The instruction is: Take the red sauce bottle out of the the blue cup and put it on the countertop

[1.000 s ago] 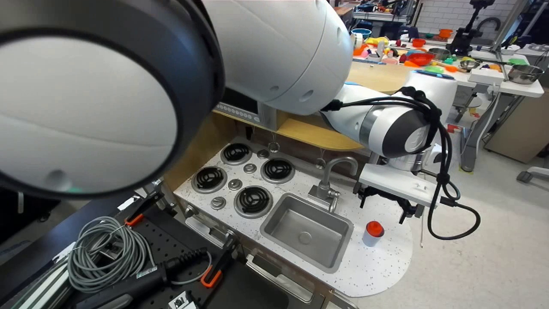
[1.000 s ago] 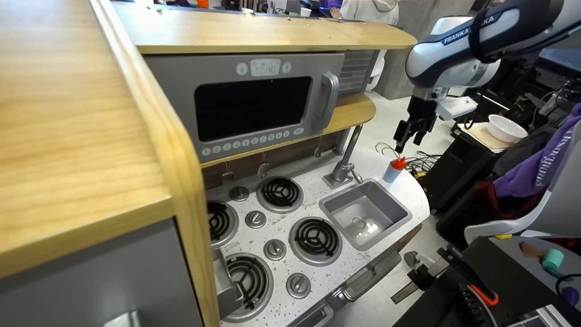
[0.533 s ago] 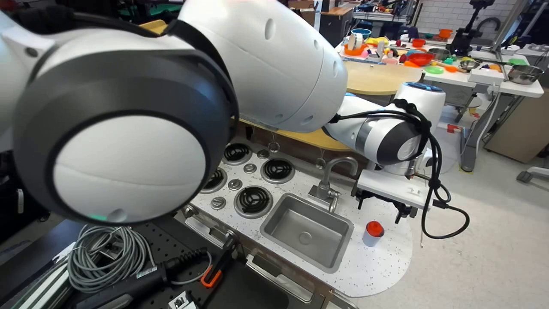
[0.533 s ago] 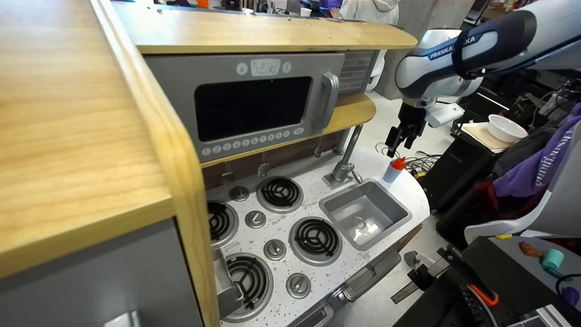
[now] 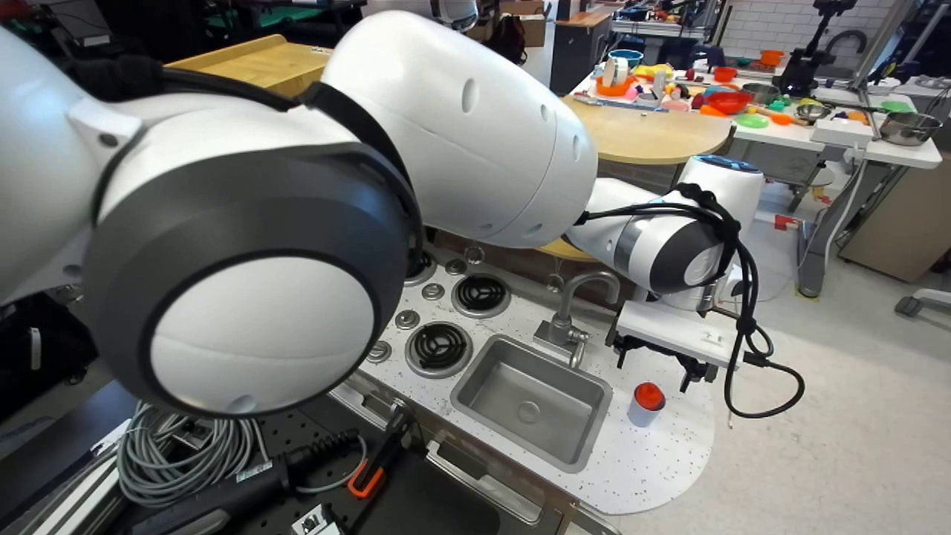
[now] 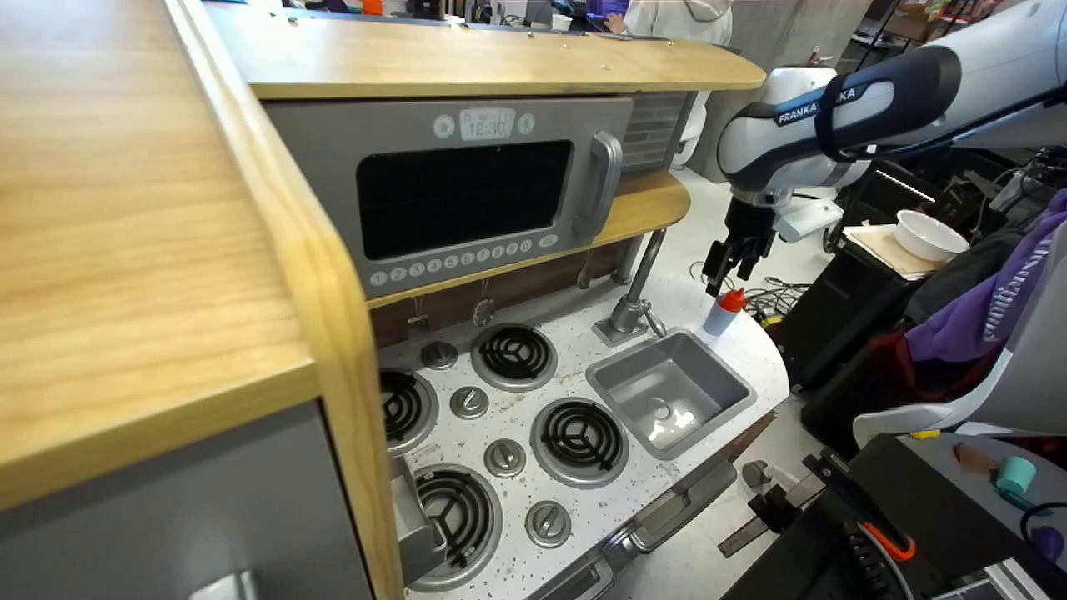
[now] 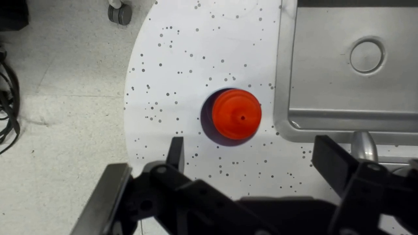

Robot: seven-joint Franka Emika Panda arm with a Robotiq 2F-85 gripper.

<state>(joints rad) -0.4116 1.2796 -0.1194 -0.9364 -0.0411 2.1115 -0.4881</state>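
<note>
The red sauce bottle (image 5: 649, 395) stands inside the blue cup (image 5: 642, 417), with only its red top above the rim. They also show in an exterior view as bottle (image 6: 733, 301) and cup (image 6: 718, 321). The cup sits on the speckled countertop (image 5: 617, 479) between the sink and the rounded end. In the wrist view the bottle (image 7: 236, 114) leans to the right side of the cup's dark inside (image 7: 207, 122). My gripper (image 7: 249, 143) is open and empty. In both exterior views it hangs above the cup, apart from the bottle. The bottle's lower body is hidden.
The steel sink (image 5: 475, 405) lies beside the cup, with the faucet (image 5: 566, 316) behind it. Black burners (image 5: 438, 348) are beyond the sink. The wooden shelf and toy microwave (image 6: 467, 200) stand above the counter's back.
My gripper has moved lower in both exterior views, and slightly to the left in one, closer to the bottle. It stays open. The bottle and the cup have not moved.
</note>
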